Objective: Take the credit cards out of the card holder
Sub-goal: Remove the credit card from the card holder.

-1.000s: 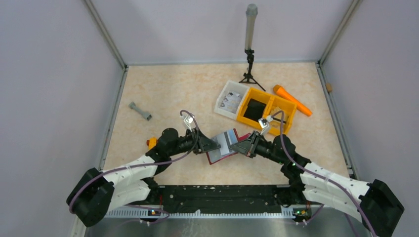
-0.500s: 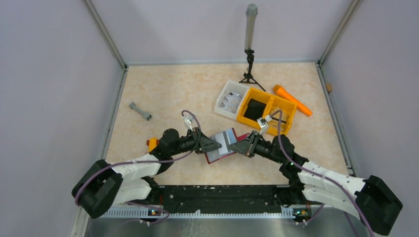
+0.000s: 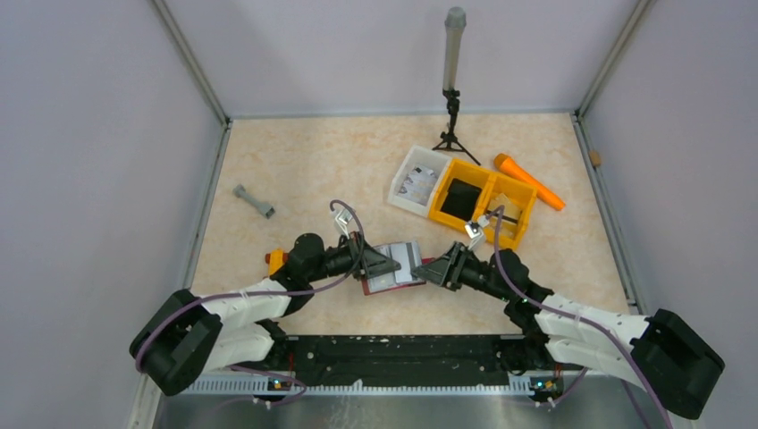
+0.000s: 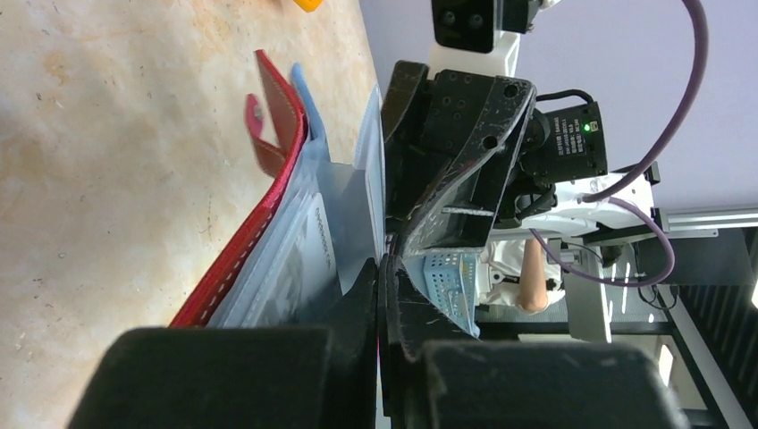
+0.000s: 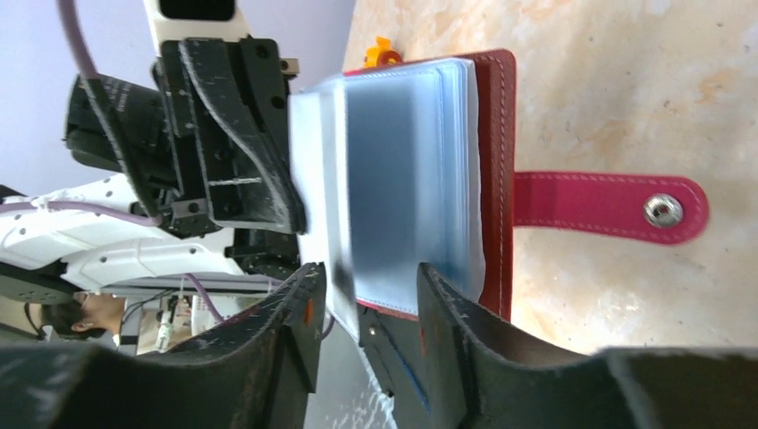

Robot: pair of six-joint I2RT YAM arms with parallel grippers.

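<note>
The card holder (image 5: 496, 134) is held open above the counter (image 3: 295, 170) between both arms, with the pale credit cards (image 5: 402, 170) fanned above its red cover. The left pincer (image 4: 383, 261) is closed, it seems on their edge. The right pincer (image 5: 368, 273) stands open around the stack. The pulling-out step is only beginning. Next, I think the right must clamp the cover while the left draws a card away.

No text, brand, number or sign can be read anywhere. In the left wrist view a line of small dark print runs along a pale whitish card (image 4: 313, 255) inside the clear plastic sleeves (image 4: 347, 192) of the dark red leather-like folding card holder (image 4: 279, 103), but it is too small and blurred to make out.
</note>
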